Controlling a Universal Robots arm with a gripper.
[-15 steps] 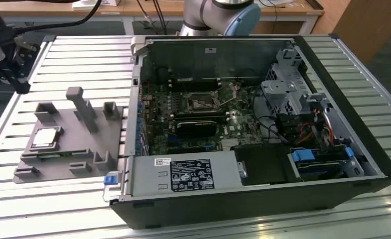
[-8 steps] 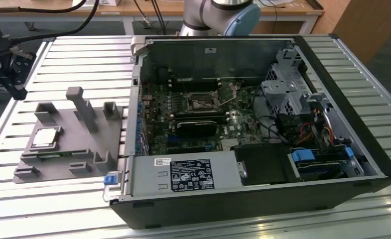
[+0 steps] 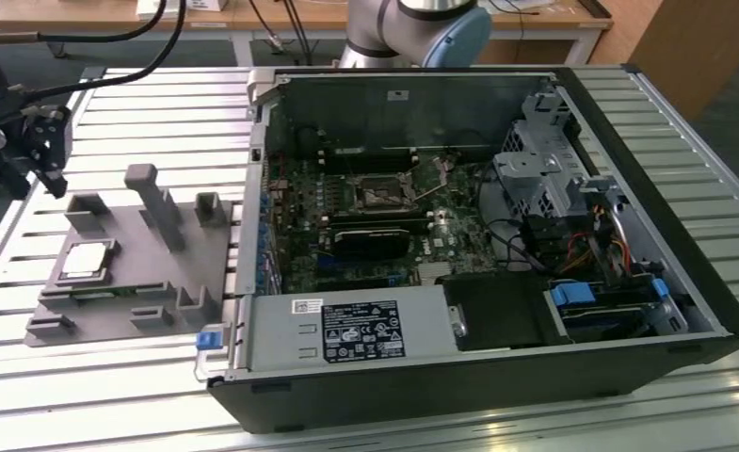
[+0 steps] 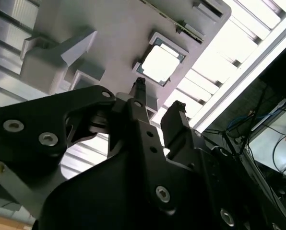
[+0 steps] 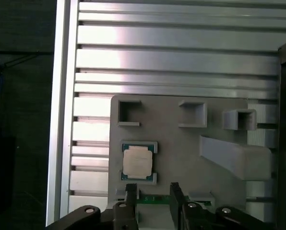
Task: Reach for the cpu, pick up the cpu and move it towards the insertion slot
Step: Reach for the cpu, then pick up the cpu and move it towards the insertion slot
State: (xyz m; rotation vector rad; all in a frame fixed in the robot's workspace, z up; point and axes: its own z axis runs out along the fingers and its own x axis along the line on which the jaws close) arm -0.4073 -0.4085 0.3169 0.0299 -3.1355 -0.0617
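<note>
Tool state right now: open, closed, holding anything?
Tool: open, holding nothing; the cpu lies in the grey tray, not gripped.

**Lighting uneven, glare present**

Exterior view: moderate, even light; interior of the computer case shadowed. Second wrist view: glare bleaches the cpu top and the desk; the hand is a dark, soft silhouette. First wrist view: bright bands across the desk.

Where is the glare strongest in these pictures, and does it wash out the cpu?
In the second wrist view the cpu is washed to plain white and the table slats are blown out; in the first wrist view the slats glare in bands, but the cpu reads clearly; in the exterior view light is even, the computer case interior dark.
</note>
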